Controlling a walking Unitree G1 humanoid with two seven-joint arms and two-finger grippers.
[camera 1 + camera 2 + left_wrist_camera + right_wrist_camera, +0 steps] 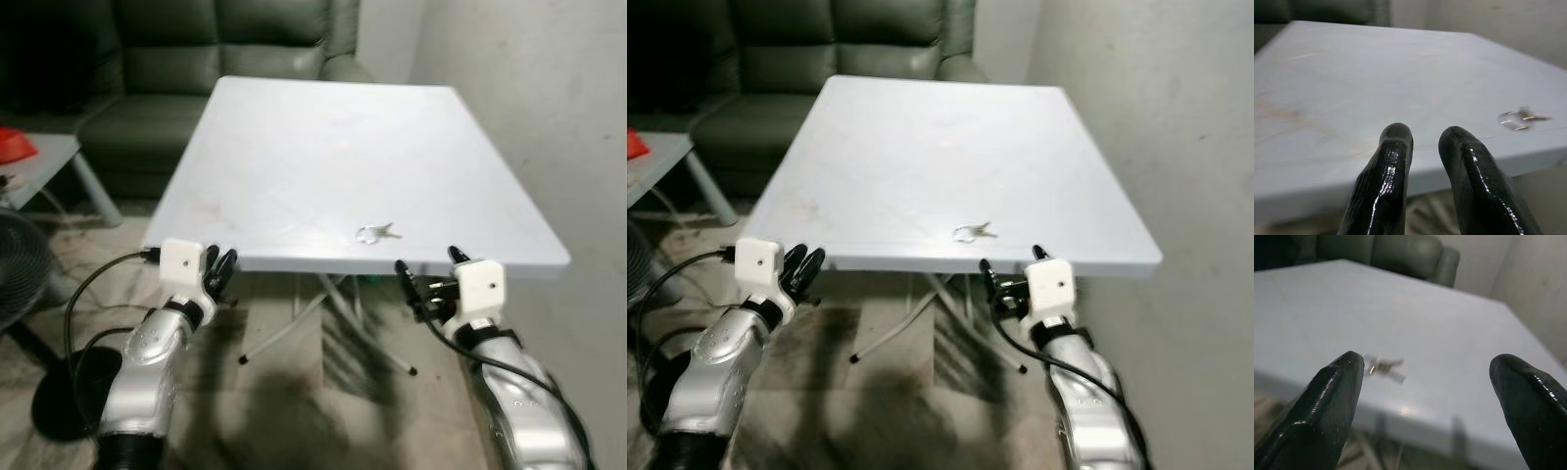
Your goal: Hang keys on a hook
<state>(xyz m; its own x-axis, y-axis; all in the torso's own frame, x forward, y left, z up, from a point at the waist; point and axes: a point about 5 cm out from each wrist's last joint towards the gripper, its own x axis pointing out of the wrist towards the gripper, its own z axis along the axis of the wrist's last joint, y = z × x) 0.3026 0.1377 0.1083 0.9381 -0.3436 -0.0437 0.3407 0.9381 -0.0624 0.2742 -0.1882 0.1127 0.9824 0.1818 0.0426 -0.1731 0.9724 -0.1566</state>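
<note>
Jaws wide on right gripper (1425, 396), near keys (1385, 367); left gripper (1422, 147) narrowly parted.

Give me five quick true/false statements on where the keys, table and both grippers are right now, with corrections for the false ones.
1. The keys lie on the white table near its front edge. True.
2. The right gripper is shut on the keys. False: its fingers are spread wide and it hangs short of the table edge, the keys untouched.
3. The left gripper is at the table's front left corner, holding nothing. True.
4. The keys hang on a hook. False: they rest flat on the tabletop.
5. A dark green sofa stands beyond the table. True.
</note>
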